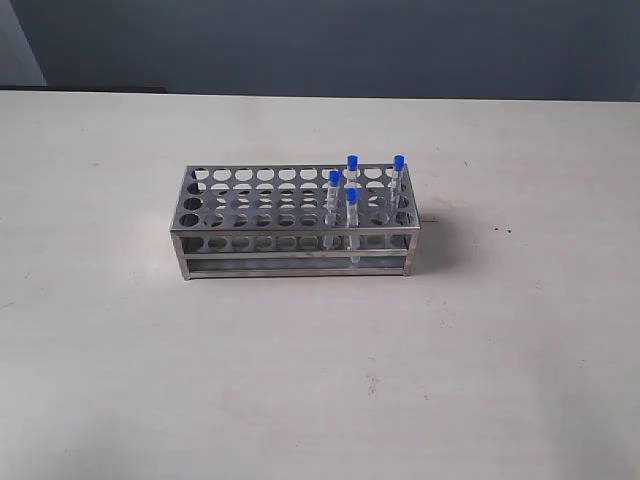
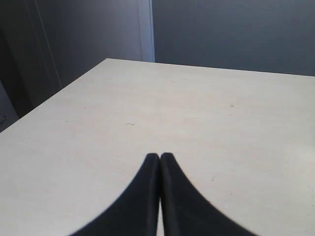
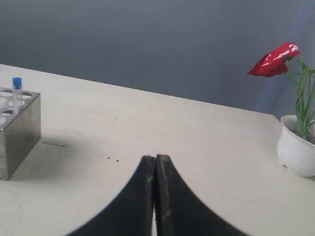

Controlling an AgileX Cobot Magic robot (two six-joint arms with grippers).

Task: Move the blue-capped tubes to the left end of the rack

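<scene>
Pale counter (image 1: pixel 300 380), grey wall. Rack (image 1: pixel 250 243) mid-frame; blue-capped tubes (image 1: pixel 352 200) at its right end. Left claw (image 2: pixel 159 156), right claw (image 3: pixel 155 158) clenched, empty. First pick pending: open your right claw, approach nearest tube.

The rectangular shiny steel rack (image 1: pixel 280 254) is silver-grey, with rows of round holes patterning its top. The thin clear plastic tubes (image 1: pixel 351 197) have bright blue caps. The matte tabletop (image 1: pixel 300 380) is pale cream. The left gripper (image 2: pixel 159 156) and right gripper (image 3: pixel 155 158) are black. A round white pot (image 3: pixel 295 157) holds green stems (image 3: pixel 306 98) and what looks like a glossy red bloom (image 3: pixel 273 60).
</scene>
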